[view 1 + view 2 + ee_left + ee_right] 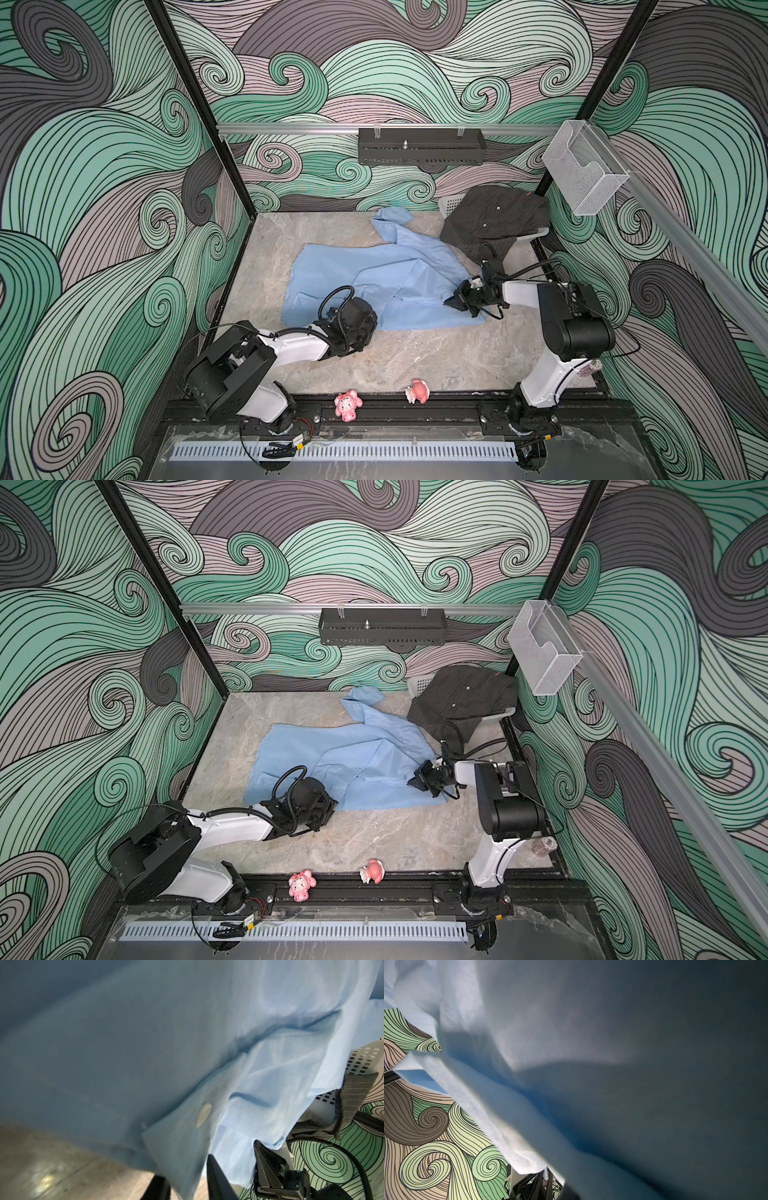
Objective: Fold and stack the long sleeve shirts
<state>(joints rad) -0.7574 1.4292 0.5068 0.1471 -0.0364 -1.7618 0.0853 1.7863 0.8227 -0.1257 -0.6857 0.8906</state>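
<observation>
Blue shirt (pixel 374 270) lies spread on the grey marble-look table (pixel 415 357), mid-scene, one sleeve bunched toward the far edge. Dark pinstriped shirt (pixel 494 220) is draped over a white basket (pixel 451 204) at far right, not folded yet. Left gripper (pixel 185 1172) sits at the blue shirt's near-left hem, jaws apart, cloth hanging loose in the gap and not pinched as far as I can see. Right gripper (pixel 455 302) is clenched on the shirt's near-right part, and in the left wrist view the cloth peaks up at its tip. Risks: with only one side gripped, any pull by the right arm would likely drag and skew the shirt rather than fold it. The loose hem could slump and wrinkle, and the bunched far sleeve could get trapped inside a fold. No brand, label or readable writing anywhere.
</observation>
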